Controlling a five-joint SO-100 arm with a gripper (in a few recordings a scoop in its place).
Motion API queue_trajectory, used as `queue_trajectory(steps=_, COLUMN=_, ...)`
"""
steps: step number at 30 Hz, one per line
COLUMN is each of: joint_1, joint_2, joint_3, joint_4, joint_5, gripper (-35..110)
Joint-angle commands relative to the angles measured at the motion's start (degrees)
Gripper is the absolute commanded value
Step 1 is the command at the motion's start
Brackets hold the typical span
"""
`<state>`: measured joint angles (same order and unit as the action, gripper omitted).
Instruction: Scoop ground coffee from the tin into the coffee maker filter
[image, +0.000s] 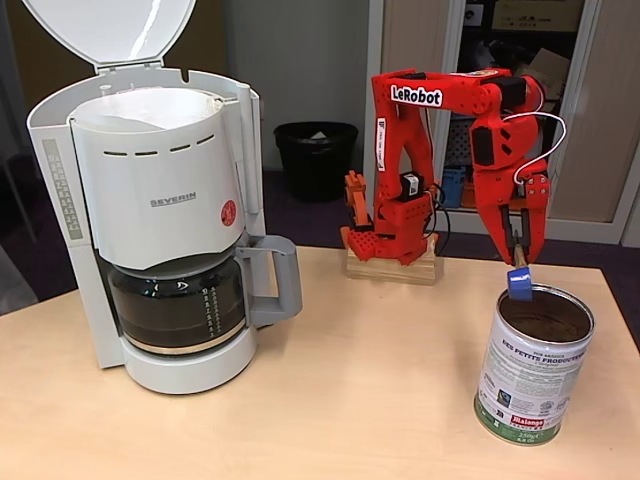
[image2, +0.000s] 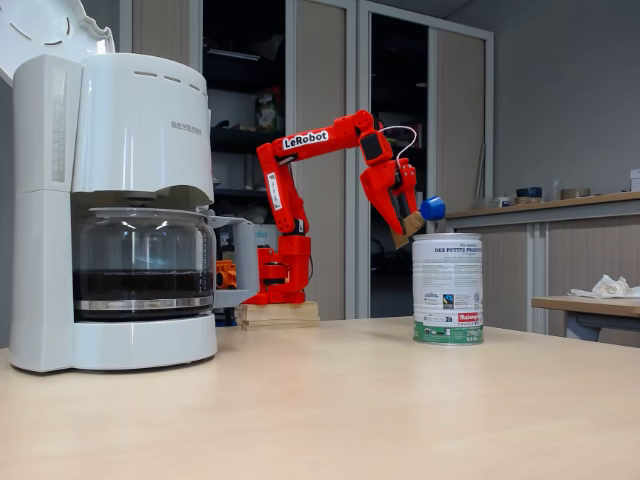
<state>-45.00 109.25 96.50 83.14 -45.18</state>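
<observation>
Just above cylindrical metal tin: rounded blue scoop.

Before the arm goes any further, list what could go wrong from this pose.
1. The blue scoop, held by the end effector on its wooden handle, hangs at the rim of the tin; a slightly off descent could hit the rim and tip it.
2. The coffee maker filter sits high and across the table, so grounds could spill on the way.
</observation>
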Motion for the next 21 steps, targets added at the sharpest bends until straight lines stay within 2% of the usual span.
queue_trajectory(steps=1, joint_1=-1.23, joint_2=-1.05, joint_3=-5.54, joint_4=2.55, joint_5=2.55, gripper=0)
queue_trajectory(steps=10, joint_1=-3.96, joint_2=-8.00, joint_3=-16.96, joint_4=7.47, joint_5=19.69, gripper=0)
queue_trajectory(steps=21, joint_1=-7.65, joint_2=-8.79, joint_3=-17.31, joint_4=6.59, joint_5=22.32, gripper=0)
